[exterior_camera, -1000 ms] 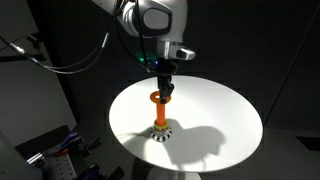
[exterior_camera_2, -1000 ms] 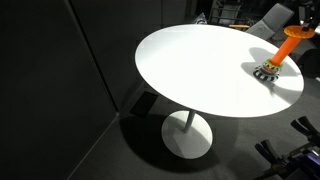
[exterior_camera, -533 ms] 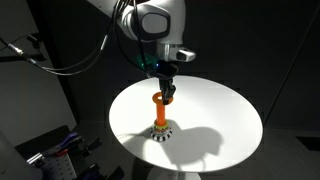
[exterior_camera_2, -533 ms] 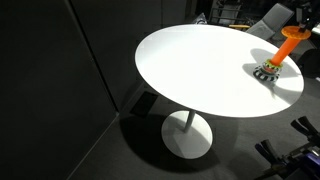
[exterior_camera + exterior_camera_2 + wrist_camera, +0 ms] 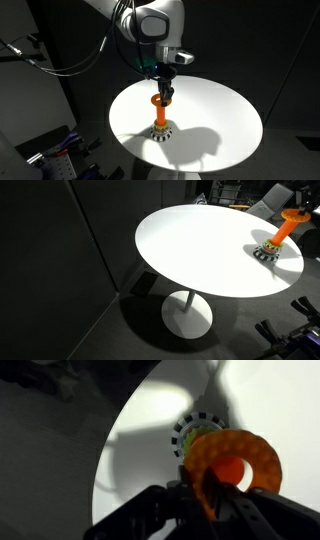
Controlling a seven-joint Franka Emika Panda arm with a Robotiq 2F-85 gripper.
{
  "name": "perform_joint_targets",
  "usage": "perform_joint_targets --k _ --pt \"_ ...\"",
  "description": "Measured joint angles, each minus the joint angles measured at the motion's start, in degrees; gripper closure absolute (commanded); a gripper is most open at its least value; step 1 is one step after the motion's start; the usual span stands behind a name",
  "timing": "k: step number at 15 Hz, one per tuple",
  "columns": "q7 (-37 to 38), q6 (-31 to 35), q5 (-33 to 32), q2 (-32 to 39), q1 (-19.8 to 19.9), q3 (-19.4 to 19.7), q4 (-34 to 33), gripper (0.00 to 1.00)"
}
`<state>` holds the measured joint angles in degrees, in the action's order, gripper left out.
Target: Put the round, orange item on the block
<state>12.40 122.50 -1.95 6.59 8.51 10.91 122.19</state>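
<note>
Overhead, dark fingers point(image 5: 160, 505) pinch the flat orange ring point(image 5: 258, 455) above the round, stripe-rimmed block point(image 5: 193, 430).

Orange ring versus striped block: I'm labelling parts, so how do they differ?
The flat orange ring is plain-coloured; the low round block has a black-and-white striped rim. The ring is held in the tool; the block sits on the white round table. The ring has a hole; the block bears an upright orange peg. Both are round.
</note>
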Motion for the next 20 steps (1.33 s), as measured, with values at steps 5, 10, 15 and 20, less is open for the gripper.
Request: perform_joint_targets --k 5,10,15,20 --pt "0.0 0.0 0.0 -0.01 0.0 0.0 0.0 0.54" --pt "0.0 0.0 0.0 -0.04 0.0 0.0 0.0 0.47" --pt "0.0 0.0 0.0 -0.04 0.0 0.0 0.02 0.28" --pt "0.0 0.0 0.0 -0.05 0.0 0.0 0.03 0.0"
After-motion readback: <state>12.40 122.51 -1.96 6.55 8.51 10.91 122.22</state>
